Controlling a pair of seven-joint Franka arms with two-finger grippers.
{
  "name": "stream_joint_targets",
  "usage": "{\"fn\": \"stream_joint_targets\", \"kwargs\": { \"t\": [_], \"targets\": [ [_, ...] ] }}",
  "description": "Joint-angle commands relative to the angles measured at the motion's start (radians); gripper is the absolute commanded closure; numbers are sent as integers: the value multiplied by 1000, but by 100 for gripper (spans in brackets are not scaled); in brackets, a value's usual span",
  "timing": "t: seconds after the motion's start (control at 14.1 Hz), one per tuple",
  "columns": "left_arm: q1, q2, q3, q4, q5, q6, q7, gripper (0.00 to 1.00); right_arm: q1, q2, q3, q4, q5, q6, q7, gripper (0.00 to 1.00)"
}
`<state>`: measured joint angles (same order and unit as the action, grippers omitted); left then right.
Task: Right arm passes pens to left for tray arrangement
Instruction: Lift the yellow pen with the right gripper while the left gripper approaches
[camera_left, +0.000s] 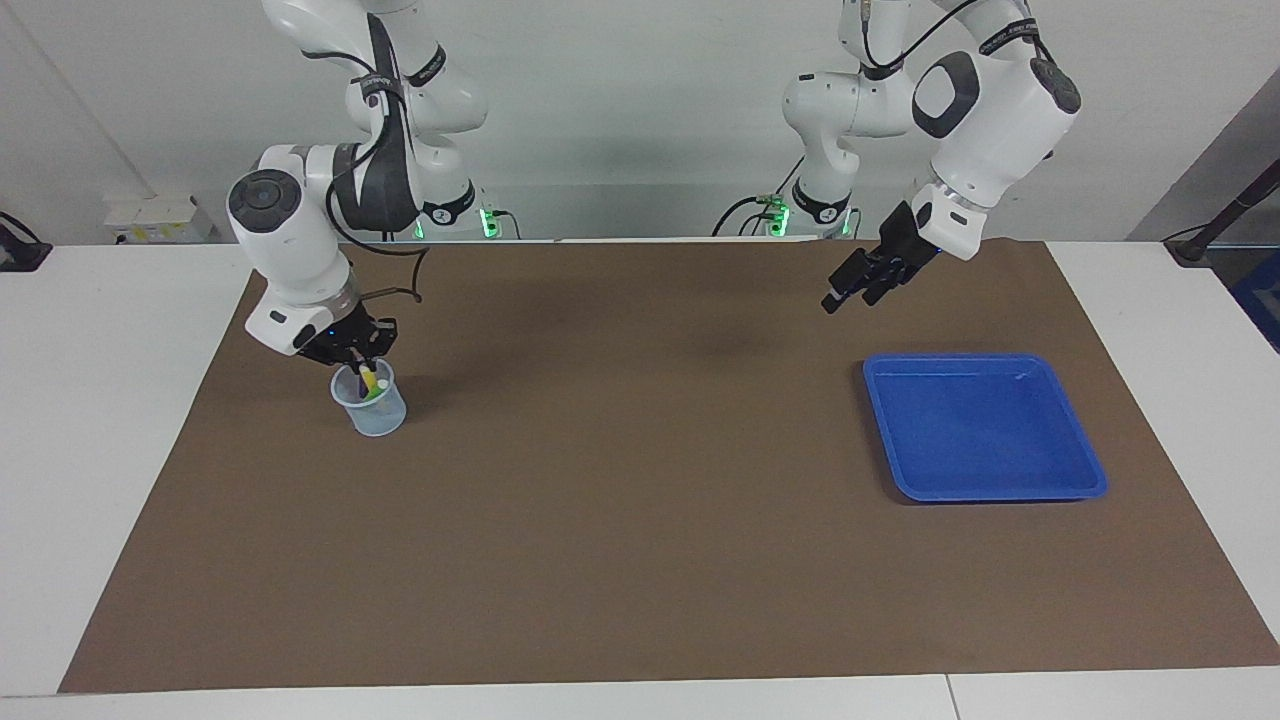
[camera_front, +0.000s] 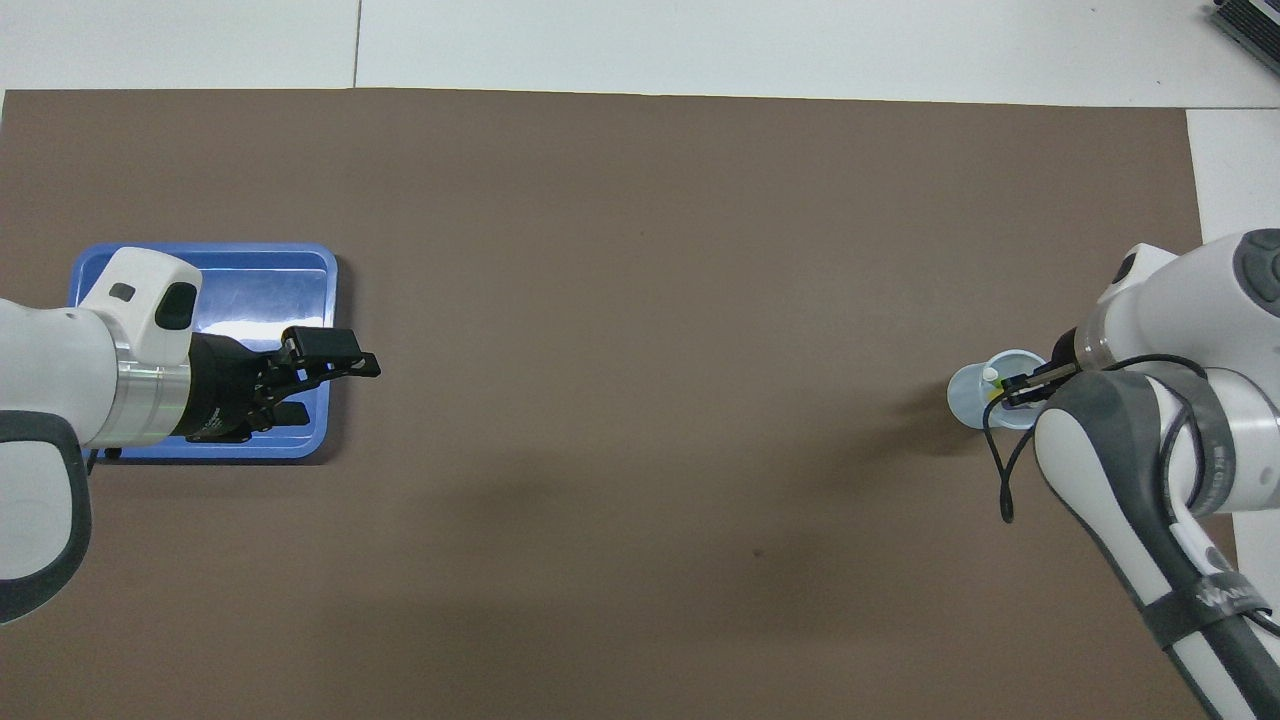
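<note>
Two end effectors | right end effector (camera_left: 362, 362) clamped at the tops of the pens (camera_left: 367, 381) in pale mesh cup (camera_left: 372, 410) | left end effector (camera_left: 850, 290) agape over counter beside blue plastic tray (camera_left: 985, 427) | step: pickup; next: lift straight, carry to handover.

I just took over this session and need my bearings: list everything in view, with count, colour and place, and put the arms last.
mat: one, brown, covering most of the white table.
tray: one, bright blue, on the mat toward the left arm's end, nothing in it.
cup: one, pale blue, on the mat toward the right arm's end.
pens: yellow and green ones show, standing in the cup; a third cannot be made out.
left gripper: one, black, open, in the air over the mat beside the tray, toward the table's middle.
right gripper: one, black, shut at the cup's mouth on the pens' top ends; which pen it grips cannot be told.
</note>
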<state>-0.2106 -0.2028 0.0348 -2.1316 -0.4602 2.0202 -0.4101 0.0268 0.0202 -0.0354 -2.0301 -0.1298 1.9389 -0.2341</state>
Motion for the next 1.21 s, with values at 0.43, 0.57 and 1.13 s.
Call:
{"fn": "stream_joint_targets", "kwargs": {
  "t": [0.43, 0.57, 1.13],
  "targets": [
    [-144, -17, 11, -134, -325, 322, -183, 0, -4, -20, 14, 169, 22, -193, -100, 100],
    [-193, -17, 11, -160, -376, 434, -263, 0, -1, -23, 17, 182, 29, -213, -103, 100],
    [-259, -15, 11, -180, -437, 552, -348, 0, 1, -29, 86, 350, 322, -362, -50, 100]
  ]
}}
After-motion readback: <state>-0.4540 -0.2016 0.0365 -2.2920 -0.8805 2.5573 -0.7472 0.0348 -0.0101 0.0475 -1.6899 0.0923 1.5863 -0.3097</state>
